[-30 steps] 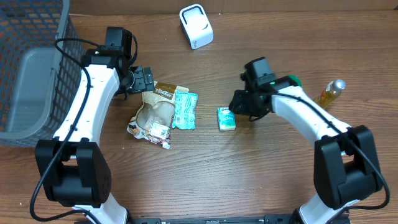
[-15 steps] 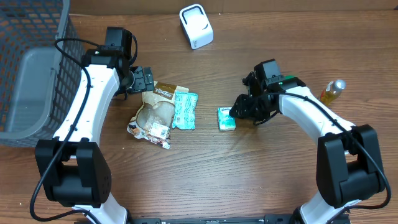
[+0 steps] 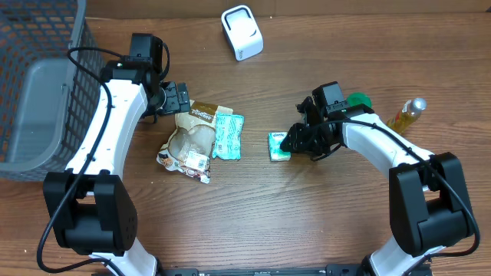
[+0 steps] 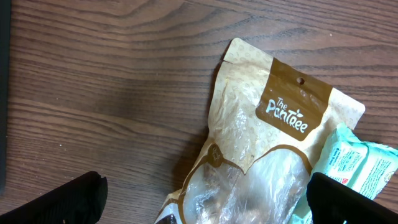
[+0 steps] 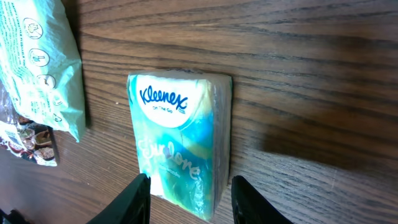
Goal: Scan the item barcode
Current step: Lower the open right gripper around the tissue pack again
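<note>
A small teal and white Kleenex tissue pack (image 3: pixel 279 146) (image 5: pixel 180 137) lies flat on the wooden table. My right gripper (image 3: pixel 291 142) (image 5: pixel 191 190) stands open at its right end. One finger is on each side of the pack, with a small gap on both sides. The white barcode scanner (image 3: pixel 242 32) stands at the back of the table. Over the top of a tan snack bag (image 3: pixel 192 134) (image 4: pixel 261 149), my left gripper (image 3: pixel 178 98) (image 4: pixel 202 196) hangs wide open and holds nothing.
A teal wipes pack (image 3: pixel 228 136) (image 5: pixel 43 62) lies against the snack bag. A dark wire basket (image 3: pixel 46 46) with a grey bin fills the far left. A yellow bottle (image 3: pixel 408 113) and a green object (image 3: pixel 357 100) sit at the right.
My right gripper has swung toward the tissue pack and now straddles its right end, jaws narrowing slightly. The left arm and all the items have stayed still.
</note>
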`<state>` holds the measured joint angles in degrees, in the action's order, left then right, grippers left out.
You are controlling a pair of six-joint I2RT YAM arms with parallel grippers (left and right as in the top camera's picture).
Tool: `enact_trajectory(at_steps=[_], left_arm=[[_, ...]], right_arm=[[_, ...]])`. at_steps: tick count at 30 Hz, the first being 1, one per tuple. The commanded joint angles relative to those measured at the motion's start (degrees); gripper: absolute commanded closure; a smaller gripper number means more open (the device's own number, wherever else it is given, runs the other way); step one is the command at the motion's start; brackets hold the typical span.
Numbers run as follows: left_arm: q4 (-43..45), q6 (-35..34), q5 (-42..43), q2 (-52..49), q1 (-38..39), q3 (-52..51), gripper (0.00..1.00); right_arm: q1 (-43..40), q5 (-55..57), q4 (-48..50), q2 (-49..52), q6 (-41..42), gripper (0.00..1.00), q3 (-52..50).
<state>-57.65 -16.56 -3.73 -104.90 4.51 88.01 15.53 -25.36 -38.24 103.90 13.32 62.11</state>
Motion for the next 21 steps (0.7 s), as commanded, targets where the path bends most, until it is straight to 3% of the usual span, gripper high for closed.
enact_trajectory(at_steps=[1, 21], left_arm=[[0.02, -0.17, -0.31, 0.44, 0.00, 0.66, 0.00], [0.02, -0.17, -0.28, 0.44, 0.00, 0.66, 0.00]], right_arm=[[0.26, -1.29, 0.35, 0.39, 0.15, 0.62, -0.35], [0.09, -1.75, 2.71, 4.00, 1.66, 0.63, -0.35]])
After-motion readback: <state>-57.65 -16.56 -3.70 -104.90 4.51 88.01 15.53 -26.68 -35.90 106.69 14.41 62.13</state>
